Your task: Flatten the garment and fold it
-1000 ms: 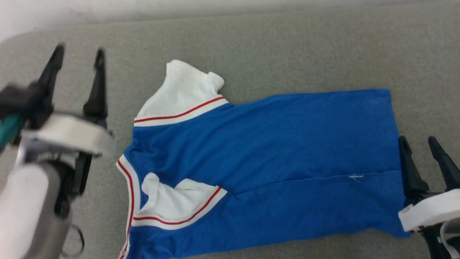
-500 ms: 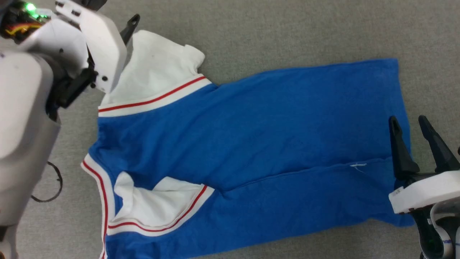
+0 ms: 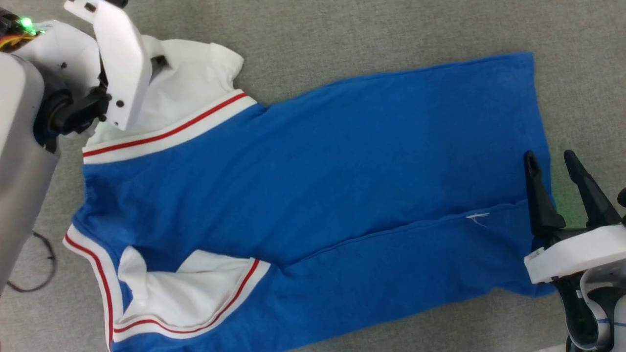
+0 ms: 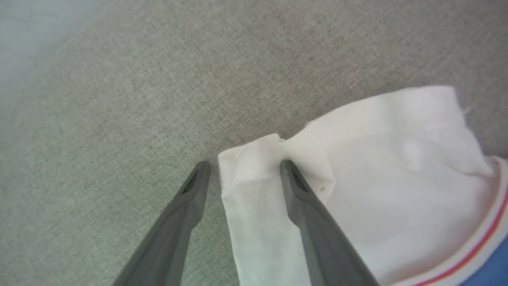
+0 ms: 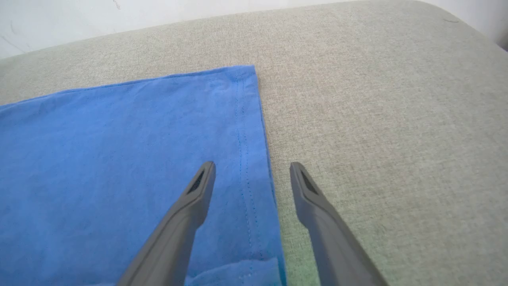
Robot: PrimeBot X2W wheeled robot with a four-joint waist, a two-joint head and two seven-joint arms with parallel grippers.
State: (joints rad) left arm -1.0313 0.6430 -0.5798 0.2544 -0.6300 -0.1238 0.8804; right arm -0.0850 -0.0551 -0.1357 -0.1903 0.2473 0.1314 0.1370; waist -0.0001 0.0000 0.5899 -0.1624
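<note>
**CAT. ENTRY: garment [image 3: 318, 171] on grey woven surface [image 3: 342, 29], arms at both ends**

1. Grey woven surface: lay under both grippers & all else listed.
2. Garment: royal-blue tee, spread mostly flat btwn the two grippers. Sleeve/collar end was at the left gripper [image 4: 243, 165], hem end at the right gripper [image 3: 548, 156]. A long crease [image 3: 391, 232] ran across the blue body toward the right gripper's base.
3. Left forearm [image 3: 19, 171]: pale. Its white wrist housing [image 3: 120, 63] overlapped the far sleeve [image 3: 195, 83] in head view.
4. Right gripper: jaws wide apart, nothing held. It straddled the hem edge [image 5: 254, 131], w/ its left finger over blue cloth and its right finger over bare grey. Contact w/ cloth: can't tell.
5. Left gripper: jaws wide apart, not clamped on anything. The turned-over corner of the far sleeve sat btwn its tips. One finger lay against white cloth, the other just beside the sleeve edge over grey.
6. Far sleeve: white, its corner folded over at the left gripper's tips.
7. Near sleeve [image 3: 195, 288]: white, folded onto the blue body, well apart from both grippers.
8. Trim [image 3: 171, 132]: red-&-white band at the far sleeve seam, on the garment side of the left gripper.
9. Cable loop [image 3: 52, 256]: dark, on the grey just beside the left forearm.
10. Thread fleck [image 3: 477, 217]: white, on the crease, near the right gripper's left finger.
</note>
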